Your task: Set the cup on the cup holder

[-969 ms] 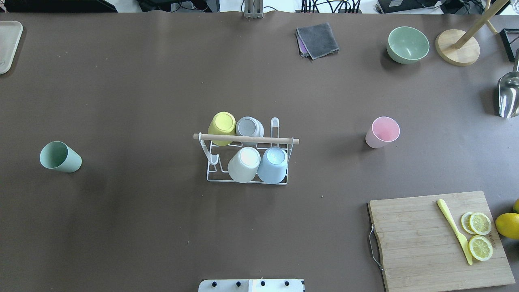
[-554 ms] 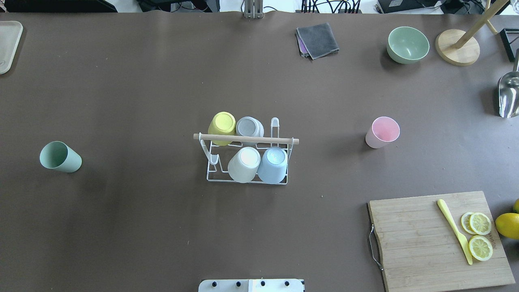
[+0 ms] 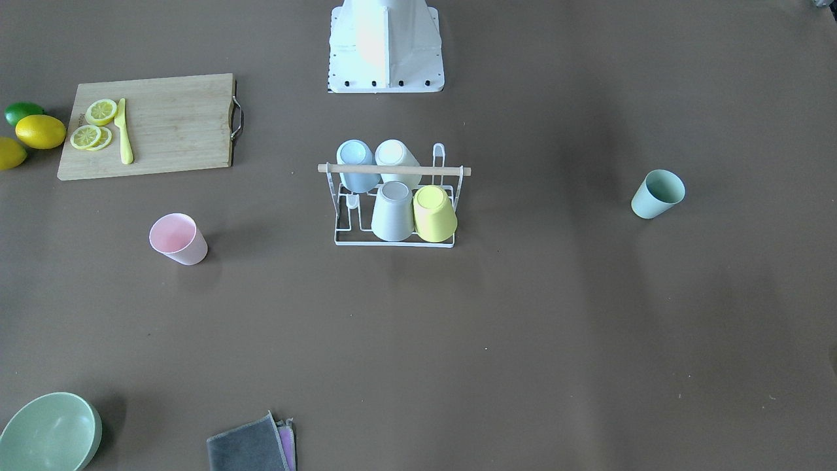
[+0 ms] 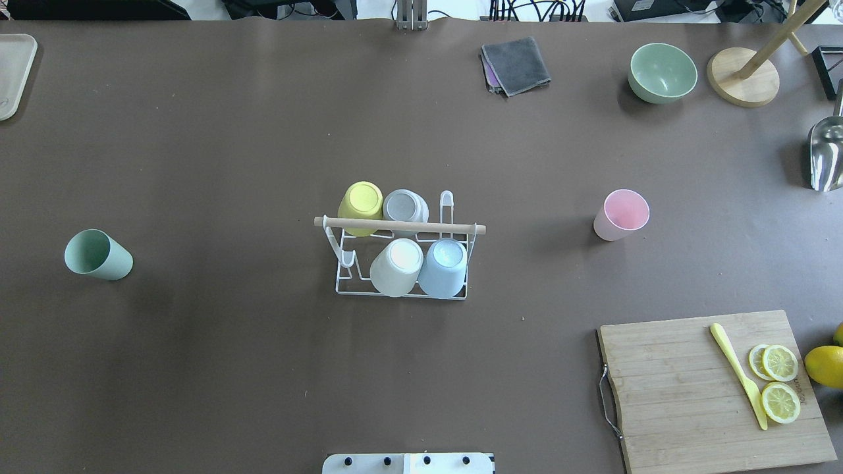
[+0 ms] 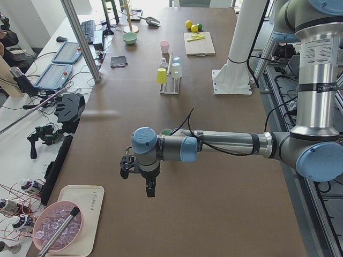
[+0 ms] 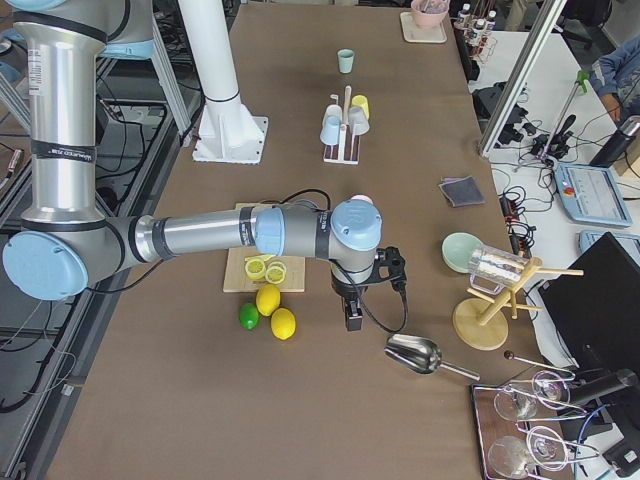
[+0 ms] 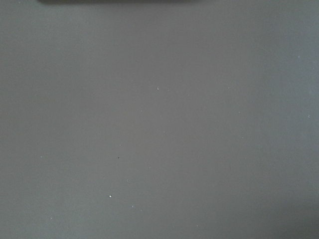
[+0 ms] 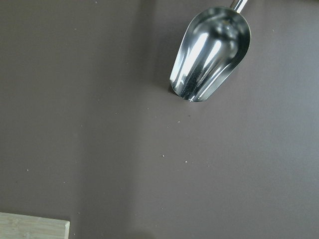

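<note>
The cup holder (image 4: 400,226), a white wire rack with a wooden rod, stands mid-table and carries several upside-down cups: yellow, grey, white and blue. A green cup (image 4: 97,255) stands upright far to its left and a pink cup (image 4: 620,214) upright to its right. Both grippers show only in the side views. My left gripper (image 5: 149,187) hangs over bare table at the left end, past the green cup. My right gripper (image 6: 353,318) hangs over the right end near the metal scoop (image 8: 209,52). I cannot tell whether either is open or shut.
A wooden cutting board (image 4: 678,395) with lemon slices and a yellow knife lies front right, with lemons (image 4: 824,366) beside it. A green bowl (image 4: 662,72), a grey cloth (image 4: 516,64) and a wooden stand (image 4: 743,76) are at the back. A tray (image 4: 13,72) sits back left.
</note>
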